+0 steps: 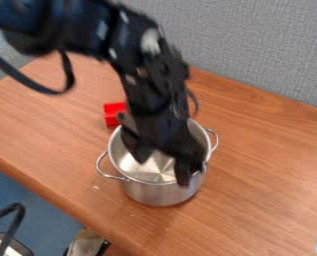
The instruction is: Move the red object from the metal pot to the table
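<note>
a: where's the red object (115, 112)?
b: on the table (41, 120), just beyond the metal pot (154, 180) at its far-left side, not inside.
a: gripper (190, 172)?
b: frame blurred, over pot; fingers read wide, nothing held.
a: handling?
b: prob. light, stiff bar; pinch across narrow sides, mid-length.
</note>
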Motion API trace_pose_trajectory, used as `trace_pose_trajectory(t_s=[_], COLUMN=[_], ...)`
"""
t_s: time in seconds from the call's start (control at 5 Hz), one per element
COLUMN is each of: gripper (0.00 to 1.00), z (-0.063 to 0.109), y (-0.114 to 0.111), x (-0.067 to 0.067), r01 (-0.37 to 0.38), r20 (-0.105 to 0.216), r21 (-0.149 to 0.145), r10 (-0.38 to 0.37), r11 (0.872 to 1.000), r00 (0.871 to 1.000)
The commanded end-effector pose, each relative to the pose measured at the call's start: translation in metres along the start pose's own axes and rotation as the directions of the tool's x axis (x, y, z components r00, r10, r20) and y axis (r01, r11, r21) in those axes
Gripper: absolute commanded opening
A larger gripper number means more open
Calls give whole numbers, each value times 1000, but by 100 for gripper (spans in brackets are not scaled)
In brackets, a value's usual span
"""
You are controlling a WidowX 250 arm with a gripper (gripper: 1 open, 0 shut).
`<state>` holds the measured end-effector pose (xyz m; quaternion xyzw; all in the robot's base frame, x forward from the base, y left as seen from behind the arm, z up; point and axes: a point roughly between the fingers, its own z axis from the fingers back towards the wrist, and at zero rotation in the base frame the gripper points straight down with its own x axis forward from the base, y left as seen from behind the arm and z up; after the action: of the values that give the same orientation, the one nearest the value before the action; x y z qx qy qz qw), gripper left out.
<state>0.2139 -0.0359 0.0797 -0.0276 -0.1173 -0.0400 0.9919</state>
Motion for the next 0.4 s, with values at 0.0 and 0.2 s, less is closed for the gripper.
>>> trace_pose_trajectory(t_s=[0.0, 0.2], gripper=[100, 100], z=[7, 6], y=[2, 3], x=[13, 17], r01=[25, 60], r20=[11, -11], r21=[-25, -64], r10=[-24, -61], r11=[999, 996], r00=[1000, 998])
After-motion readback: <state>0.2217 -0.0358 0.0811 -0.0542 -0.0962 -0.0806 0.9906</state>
